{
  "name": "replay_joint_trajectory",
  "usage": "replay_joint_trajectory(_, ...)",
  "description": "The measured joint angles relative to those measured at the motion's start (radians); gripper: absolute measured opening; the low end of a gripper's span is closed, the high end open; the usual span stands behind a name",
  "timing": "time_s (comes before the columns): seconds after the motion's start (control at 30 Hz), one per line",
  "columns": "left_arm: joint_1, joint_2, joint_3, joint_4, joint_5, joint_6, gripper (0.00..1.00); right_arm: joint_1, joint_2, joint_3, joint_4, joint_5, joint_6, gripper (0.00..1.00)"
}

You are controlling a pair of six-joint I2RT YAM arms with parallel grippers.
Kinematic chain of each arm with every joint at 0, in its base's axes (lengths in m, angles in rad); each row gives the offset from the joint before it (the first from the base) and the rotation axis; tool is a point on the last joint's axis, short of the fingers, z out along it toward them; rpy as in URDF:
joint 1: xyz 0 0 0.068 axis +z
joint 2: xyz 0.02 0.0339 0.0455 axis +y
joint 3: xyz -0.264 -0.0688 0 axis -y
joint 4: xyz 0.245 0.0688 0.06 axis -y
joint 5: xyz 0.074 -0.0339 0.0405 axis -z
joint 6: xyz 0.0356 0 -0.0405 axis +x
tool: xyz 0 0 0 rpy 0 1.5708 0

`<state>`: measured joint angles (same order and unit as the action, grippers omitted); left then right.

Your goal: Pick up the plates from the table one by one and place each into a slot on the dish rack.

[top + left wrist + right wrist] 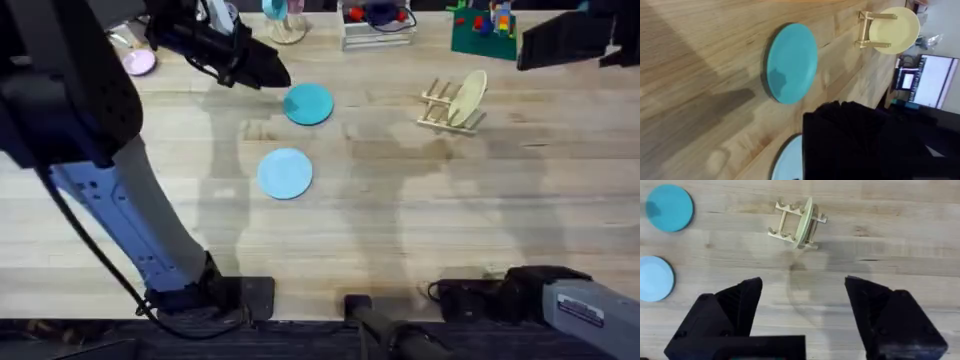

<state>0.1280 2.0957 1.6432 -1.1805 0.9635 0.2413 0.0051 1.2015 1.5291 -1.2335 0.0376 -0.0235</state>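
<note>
Table (420, 230), light wood. Left gripper (268, 70) hangs by the teal plate (308, 104) toward the far edge, likely lining up a grab; fingers: shut. Right gripper (802, 310) spread wide, empty. Sky-blue plate (285, 173) mid-table. Dish rack (438, 108) far right already holds cream plate (467, 98). Path looks clear.

Teal plate (308, 104) and pale blue plate (285, 173) lie flat on the table (400, 220), a bare strip of wood between them. Left gripper (268, 70) hangs just beside the teal plate's far-left edge, crowding that side. Wide bare wood runs from both plates across to the dish rack (445, 108). A cream plate (467, 97) stands in the rack, taking one slot. Right gripper (802, 292) is spread wide, well above bare table.
</note>
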Motion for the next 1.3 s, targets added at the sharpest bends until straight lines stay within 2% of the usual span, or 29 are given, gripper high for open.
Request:
replay_joint_trajectory(0.17,0.027,0.049,0.0,0.001,0.025,0.025,0.043,0.0,0.0,0.0,0.0,0.0,0.0,0.995)
replay_joint_trajectory(0.47,0.069,0.054,0.0,0.003,0.036,0.041,0.043,0.0,0.0,0.0,0.0,0.0,0.0,0.995)
replay_joint_trajectory(0.73,0.059,0.054,0.0,0.003,0.037,0.041,0.043,0.0,0.0,0.0,0.0,0.0,0.0,0.995)
replay_joint_trajectory(1.03,0.023,0.054,0.0,0.019,0.039,0.043,0.043,0.0,0.0,0.0,0.0,0.0,0.0,0.995)
replay_joint_trajectory(1.3,0.022,0.054,0.0,0.031,0.039,0.042,0.043,0.0,0.0,0.0,0.0,0.0,0.0,0.995)
